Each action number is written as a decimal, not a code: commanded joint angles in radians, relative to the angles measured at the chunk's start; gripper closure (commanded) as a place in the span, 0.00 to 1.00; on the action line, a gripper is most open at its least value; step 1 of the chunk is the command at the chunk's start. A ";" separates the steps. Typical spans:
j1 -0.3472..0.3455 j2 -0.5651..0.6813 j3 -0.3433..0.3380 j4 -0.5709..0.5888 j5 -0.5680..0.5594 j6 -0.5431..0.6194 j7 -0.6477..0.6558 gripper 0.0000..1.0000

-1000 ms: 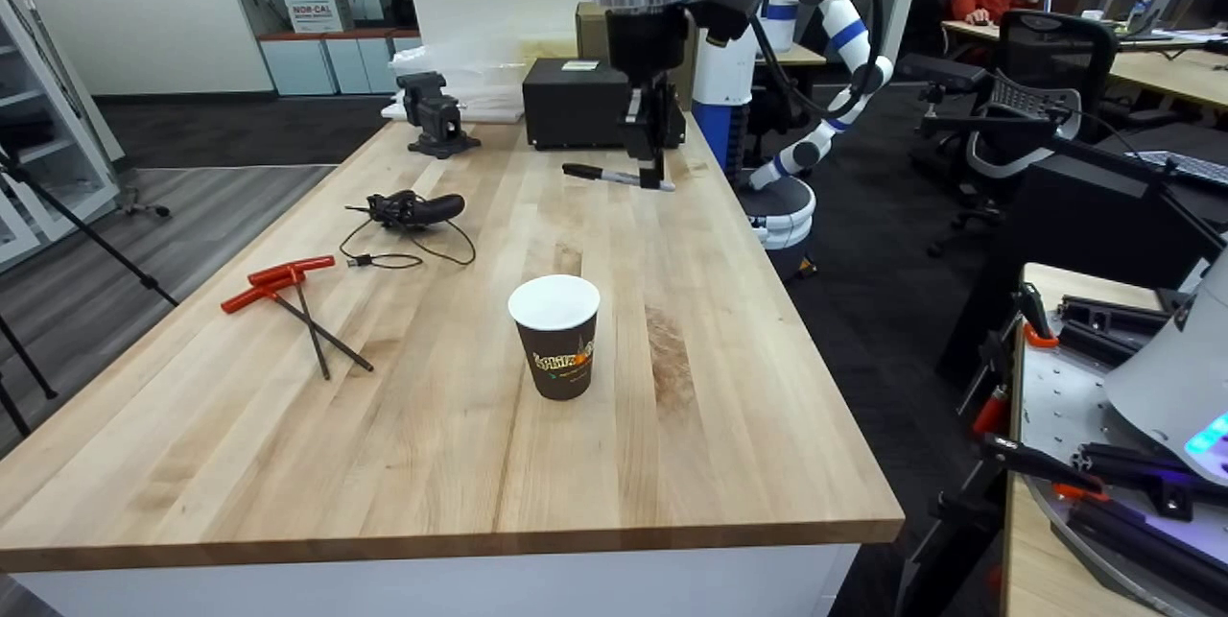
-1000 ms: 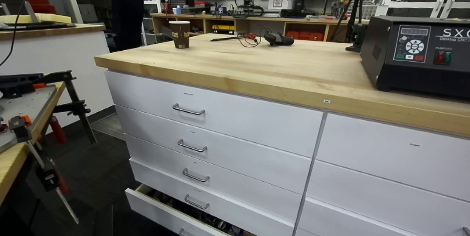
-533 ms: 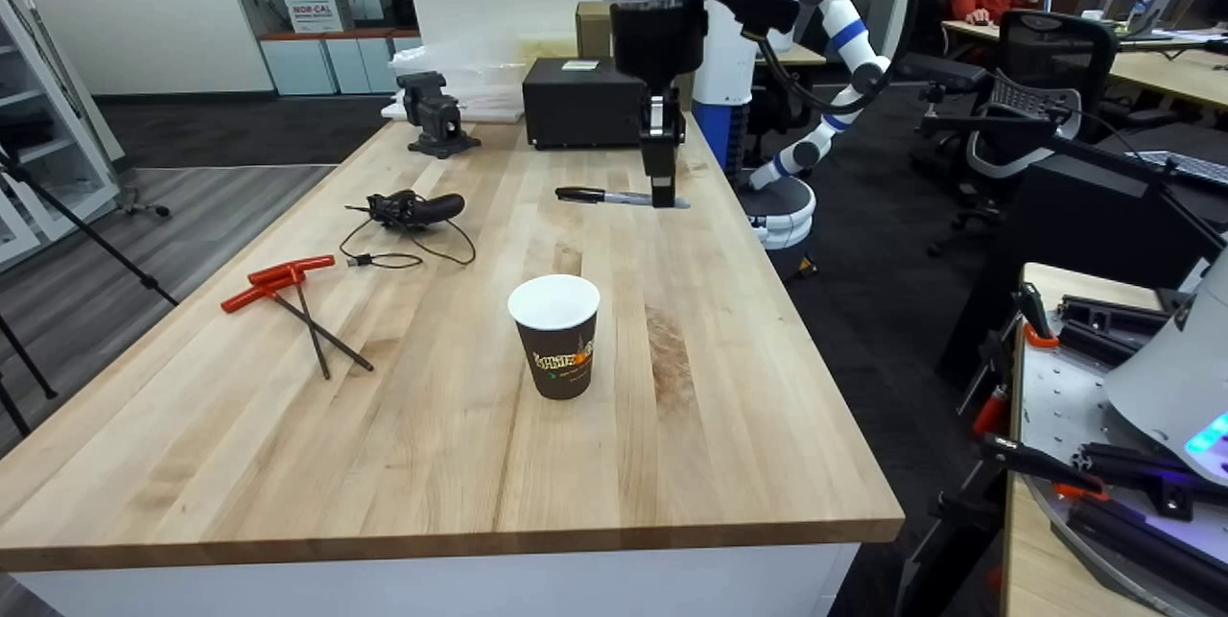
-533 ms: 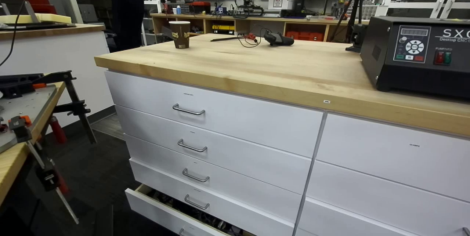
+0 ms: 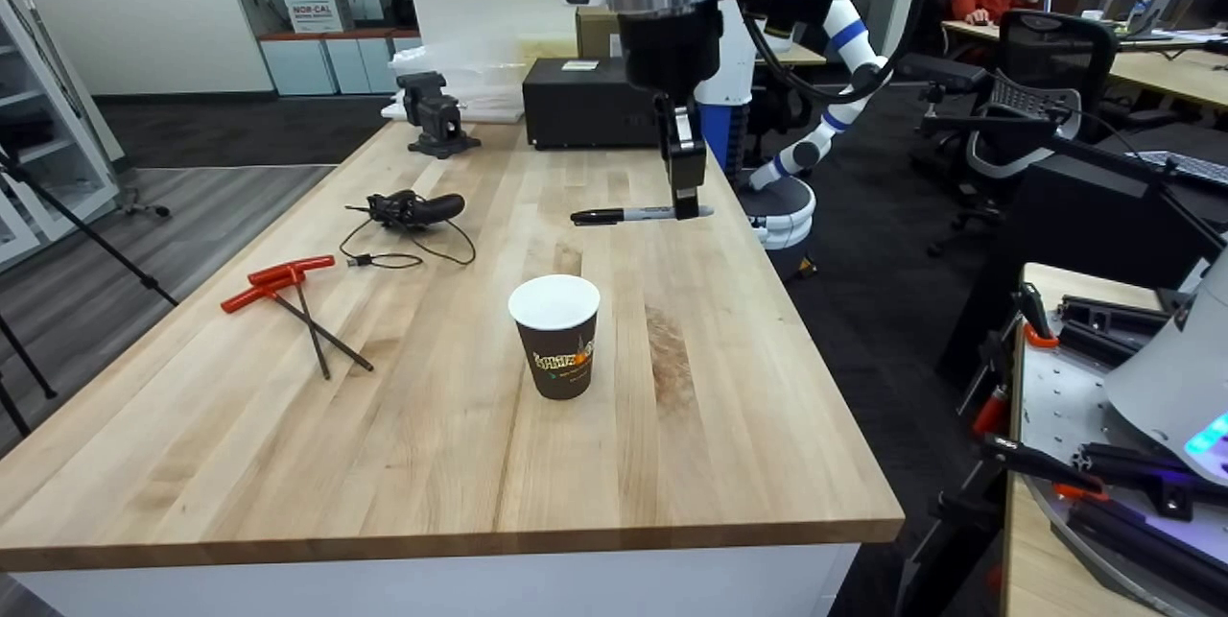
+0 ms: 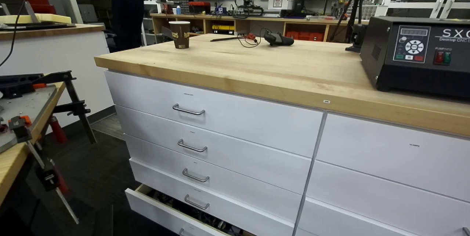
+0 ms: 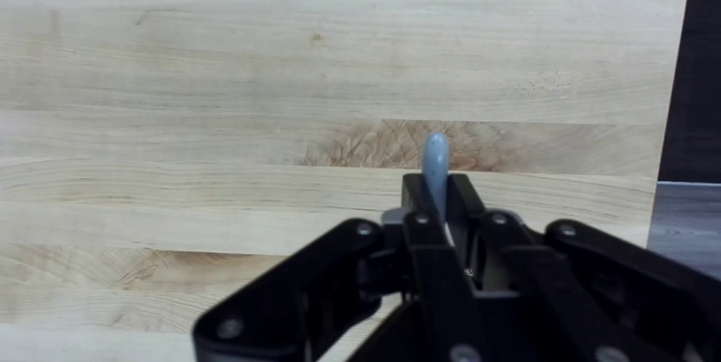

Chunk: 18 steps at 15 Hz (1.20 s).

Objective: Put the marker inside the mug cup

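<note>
Locate the black-capped marker [image 5: 642, 213] between the jaws, held roughly level above the worktop [image 5: 432, 483] and farther back than the paper cup [image 5: 554, 339] in an exterior view. Note the narrow set of the jaws, clamped on the barrel [image 5: 650, 212] near the plain grey end [image 7: 435, 159], leaving the cap [image 5: 597, 217] free.

Handle as light and stiff, probably smooth-skinned; expect pivoting or rolling sooner than breakage. Take hold on the barrel only, never on the cap, to avoid pulling it loose. Allow for the long overhang beyond the grip. Treat the paper cup as light and easily tipped; enter from above without side pressure.

Confirm the hold in the wrist view: find the plain grey end past the jaws, but neither cap nor paper cup. Read cap direction and cup mouth [image 5: 554, 301] in an exterior view. Check the upright paper cup [image 6: 180, 35] in an exterior view; expect no clear sight of the marker there.
</note>
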 commanded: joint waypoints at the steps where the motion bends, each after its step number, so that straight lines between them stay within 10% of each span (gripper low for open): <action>1: 0.012 -0.026 0.010 -0.005 -0.024 -0.040 -0.026 0.97; 18: 0.091 0.069 0.066 0.065 -0.144 -0.133 0.011 0.97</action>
